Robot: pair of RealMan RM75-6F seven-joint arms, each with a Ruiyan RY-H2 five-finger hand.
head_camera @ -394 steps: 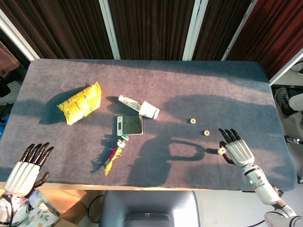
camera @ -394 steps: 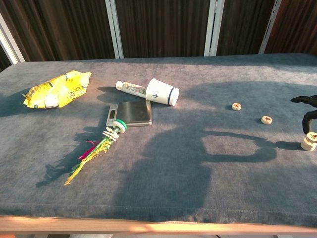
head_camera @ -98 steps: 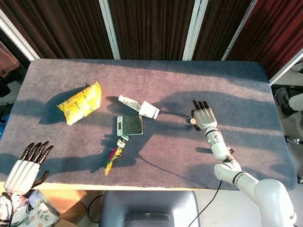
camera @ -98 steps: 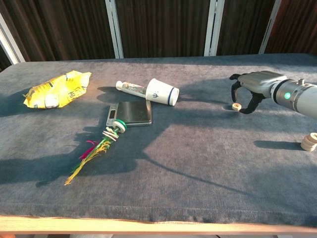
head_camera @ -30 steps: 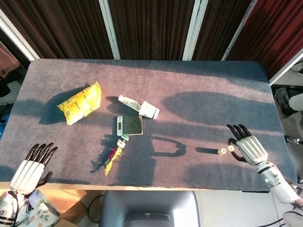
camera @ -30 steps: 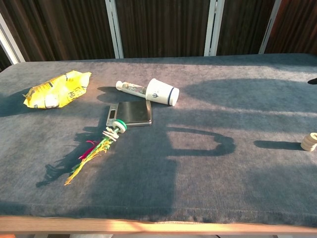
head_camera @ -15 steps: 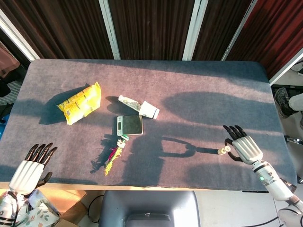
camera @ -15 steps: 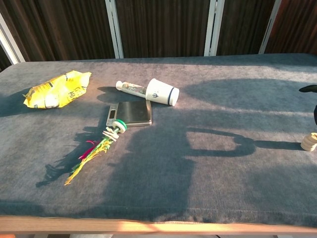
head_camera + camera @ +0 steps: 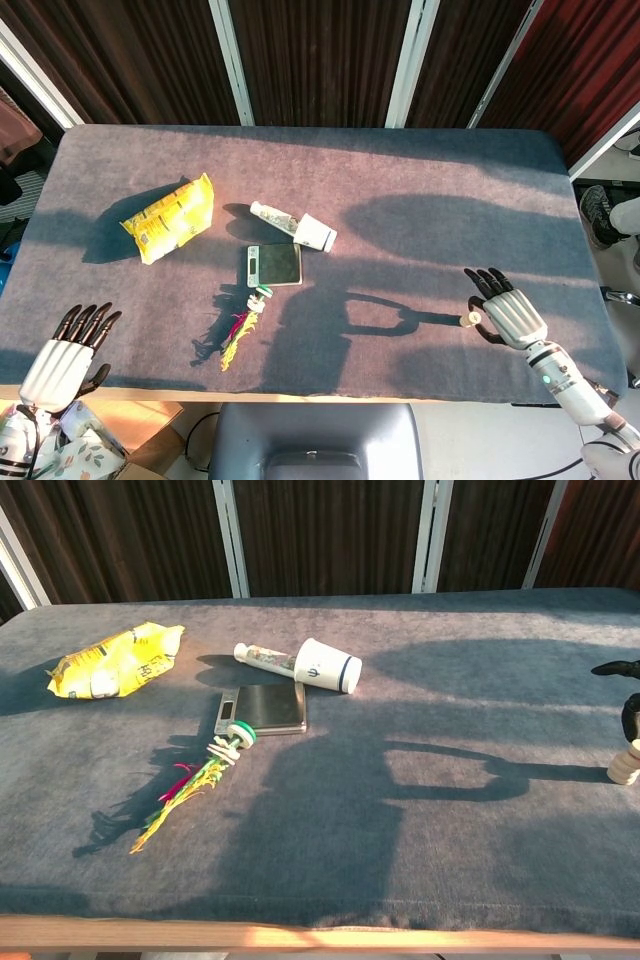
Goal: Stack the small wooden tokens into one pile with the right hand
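Observation:
A short pile of small wooden tokens [image 9: 466, 320] stands near the table's front right, and shows at the right edge of the chest view [image 9: 624, 768]. My right hand [image 9: 508, 312] is just right of the pile with its fingers half closed. Its thumb side reaches the pile's top, where it pinches a wooden token [image 9: 632, 747] against the stack. Only dark fingertips [image 9: 629, 716] of that hand show in the chest view. My left hand [image 9: 60, 355] hangs off the front left corner of the table, fingers straight, holding nothing.
A yellow snack bag [image 9: 170, 217] lies at the left. Near the middle are a tube [image 9: 272, 215], a tipped paper cup [image 9: 316, 233], a small scale [image 9: 274, 264] and a feathered toy [image 9: 240, 330]. The table's right edge [image 9: 590, 300] is close to my right hand.
My right hand has moved slightly left with the token, closer to the pile. The left hand has stayed put.

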